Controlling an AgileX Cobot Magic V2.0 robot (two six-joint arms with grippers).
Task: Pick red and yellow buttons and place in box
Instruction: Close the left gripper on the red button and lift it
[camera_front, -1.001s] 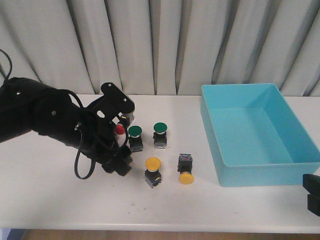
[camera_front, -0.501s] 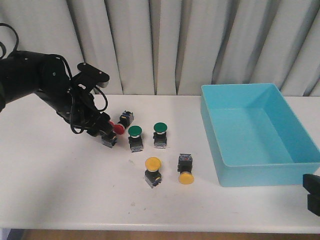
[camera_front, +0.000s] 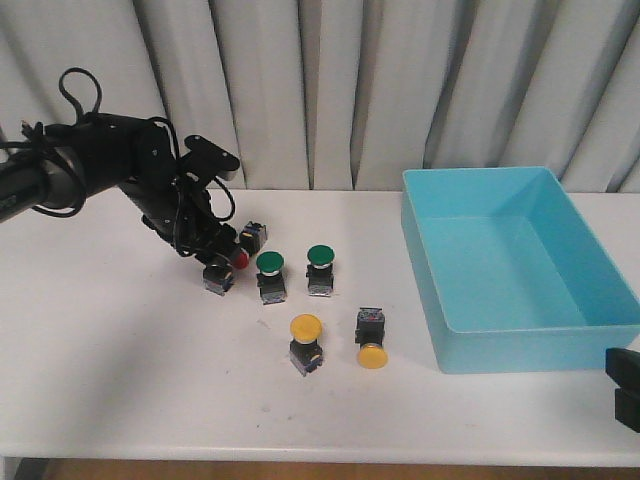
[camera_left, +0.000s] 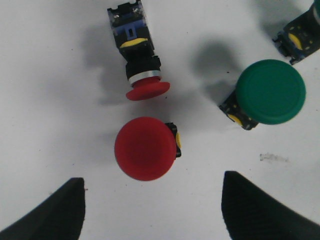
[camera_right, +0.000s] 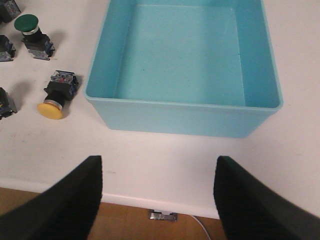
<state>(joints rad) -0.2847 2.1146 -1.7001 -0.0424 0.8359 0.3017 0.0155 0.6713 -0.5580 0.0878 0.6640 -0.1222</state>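
No text, label, brand, number or sign can be read in any view. The button bodies carry small yellow and blue patches, but these are too small and blurred to show any lettering, and the box walls are plain.

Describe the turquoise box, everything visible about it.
The box is a large rectangular turquoise-blue bin that looks like smooth plastic, with tall plain walls and a slightly flared rim. It sits upright and open-topped on the white table, on the robot's right side. Its interior shows nothing inside. No button touches it; the nearest, a tipped yellow button, lies apart from its left wall.
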